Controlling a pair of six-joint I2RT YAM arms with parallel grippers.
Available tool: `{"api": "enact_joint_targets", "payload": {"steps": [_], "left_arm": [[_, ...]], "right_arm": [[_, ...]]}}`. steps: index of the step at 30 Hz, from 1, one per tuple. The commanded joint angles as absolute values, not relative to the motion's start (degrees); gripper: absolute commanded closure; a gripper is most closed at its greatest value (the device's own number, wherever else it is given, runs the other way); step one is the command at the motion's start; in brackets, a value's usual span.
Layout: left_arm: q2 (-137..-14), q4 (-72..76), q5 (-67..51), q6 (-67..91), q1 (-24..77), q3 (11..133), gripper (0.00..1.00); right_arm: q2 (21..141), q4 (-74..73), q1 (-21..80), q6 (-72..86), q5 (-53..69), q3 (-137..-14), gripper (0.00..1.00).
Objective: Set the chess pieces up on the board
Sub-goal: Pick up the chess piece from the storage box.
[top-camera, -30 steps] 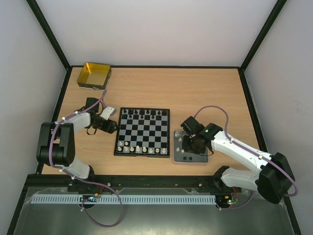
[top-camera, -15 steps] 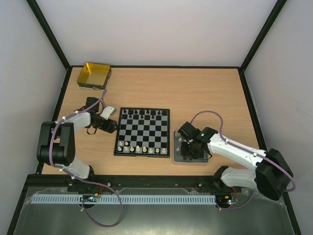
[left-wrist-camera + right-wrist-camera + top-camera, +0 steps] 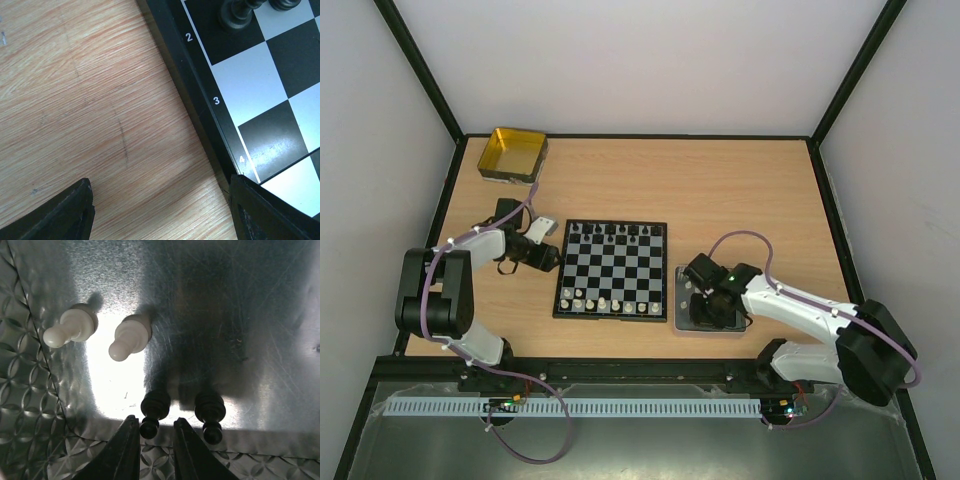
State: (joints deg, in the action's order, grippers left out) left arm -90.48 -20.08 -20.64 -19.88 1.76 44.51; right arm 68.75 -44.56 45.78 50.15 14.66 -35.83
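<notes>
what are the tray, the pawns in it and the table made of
The tray looks like bare metal: bright glare, fine scratches, an embossed diamond pattern on its wall. The white pawns and black pawns are smooth and slightly glossy, probably moulded plastic. The table shows light wood grain; whether it is solid wood or laminate cannot be told.

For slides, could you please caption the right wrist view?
Right pincer straddling a small black pawn on a metal tray.

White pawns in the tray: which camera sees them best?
Right wrist: both white pawns show big and clear in the tray. In the top view they are tiny at best. Left wrist shows none.
</notes>
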Motion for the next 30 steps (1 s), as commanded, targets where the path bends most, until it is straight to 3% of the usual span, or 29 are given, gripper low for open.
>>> {"api": "enact_joint_targets", "payload": {"steps": [1, 10, 30], "left_arm": [[-90.9, -21.6, -19.9, -19.6, 2.4, 43.8, 0.26], [-90.6, -21.6, -19.8, -19.7, 2.3, 43.8, 0.26], [-89.8, -21.5, -20.3, -19.9, 2.3, 43.4, 0.27]], "right_arm": [[69.6, -43.5, 46.1, 49.9, 14.9, -34.8, 0.81], [71.7, -41.8, 46.1, 49.4, 14.6, -35.9, 0.94], [67.9, -57.4, 46.1, 48.8, 5.2, -50.1, 0.97]]}}
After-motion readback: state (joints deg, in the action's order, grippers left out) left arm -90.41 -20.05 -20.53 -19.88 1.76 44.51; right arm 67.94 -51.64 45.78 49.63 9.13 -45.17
